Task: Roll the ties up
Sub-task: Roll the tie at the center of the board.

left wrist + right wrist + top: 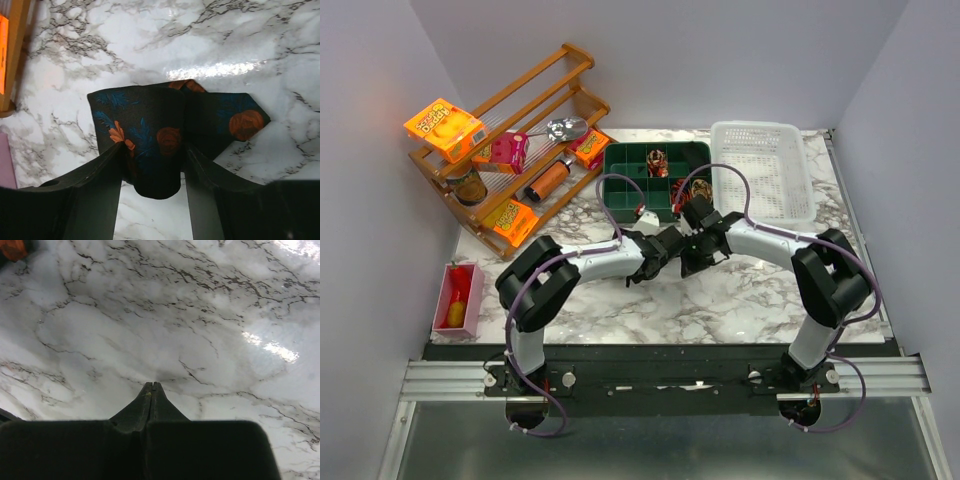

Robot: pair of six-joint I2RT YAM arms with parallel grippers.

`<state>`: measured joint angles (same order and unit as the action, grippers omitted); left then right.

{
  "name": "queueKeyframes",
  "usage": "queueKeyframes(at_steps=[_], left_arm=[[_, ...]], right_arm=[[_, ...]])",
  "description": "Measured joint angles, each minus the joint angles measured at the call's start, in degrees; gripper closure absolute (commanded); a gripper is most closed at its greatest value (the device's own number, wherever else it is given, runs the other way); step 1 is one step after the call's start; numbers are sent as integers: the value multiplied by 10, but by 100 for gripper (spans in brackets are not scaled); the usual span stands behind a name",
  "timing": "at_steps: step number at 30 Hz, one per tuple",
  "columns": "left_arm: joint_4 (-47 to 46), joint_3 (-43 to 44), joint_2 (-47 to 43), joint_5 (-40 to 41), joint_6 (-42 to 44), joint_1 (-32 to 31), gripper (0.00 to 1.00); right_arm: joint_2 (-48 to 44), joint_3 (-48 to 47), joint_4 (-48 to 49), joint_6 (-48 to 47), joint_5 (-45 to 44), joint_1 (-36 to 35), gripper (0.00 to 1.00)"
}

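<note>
The tie (145, 117), dark with orange roses and blue leaves, lies folded on the marble surface (225, 45) at mid-frame of the left wrist view. The left gripper (152, 150) has its jaws on either side of the fold, touching the fabric; whether they squeeze it I cannot tell. The right gripper (152, 386) has its jaws pressed together on nothing, over the marble.
</note>
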<state>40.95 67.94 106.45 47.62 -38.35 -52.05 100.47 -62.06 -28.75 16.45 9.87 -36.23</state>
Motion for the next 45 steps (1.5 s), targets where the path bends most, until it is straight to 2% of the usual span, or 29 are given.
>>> queueKeyframes(at_steps=[6,16,21,24,26,27,28,30,31,34,39,45], left_arm=[[-49,-3,-5,-54,19,-2,30],[-126,-32,-76,-152,25,-2,18],[-130,-50,-138,-180,25,15,15],[-144,-77,-196,-208,24,52,14],[-161,-110,-244,-245,22,100,12],[-172,-128,-264,-260,20,120,9],[-182,-148,-283,-281,17,147,9],[-205,-186,-313,-318,10,189,8],[-216,-207,-326,-338,5,210,8],[-249,-265,-353,-396,-10,258,7],[-327,-348,-366,-490,-37,313,7],[-433,-410,-361,-574,-61,341,6]], right_arm=[[0,2,7,0,1,6,96],[0,-2,7,-8,18,6,96],[1,-37,2,-16,37,5,96],[6,-81,0,-20,48,4,94],[14,-114,1,-21,55,2,86],[21,-135,0,-23,61,1,78],[30,-152,0,-25,65,-1,56],[50,-185,2,-23,78,-5,39],[61,-200,2,-24,82,-6,27],[97,-238,2,-28,99,-10,14],[151,-276,-1,-30,118,-19,8],[189,-282,-6,-30,127,-25,7]])
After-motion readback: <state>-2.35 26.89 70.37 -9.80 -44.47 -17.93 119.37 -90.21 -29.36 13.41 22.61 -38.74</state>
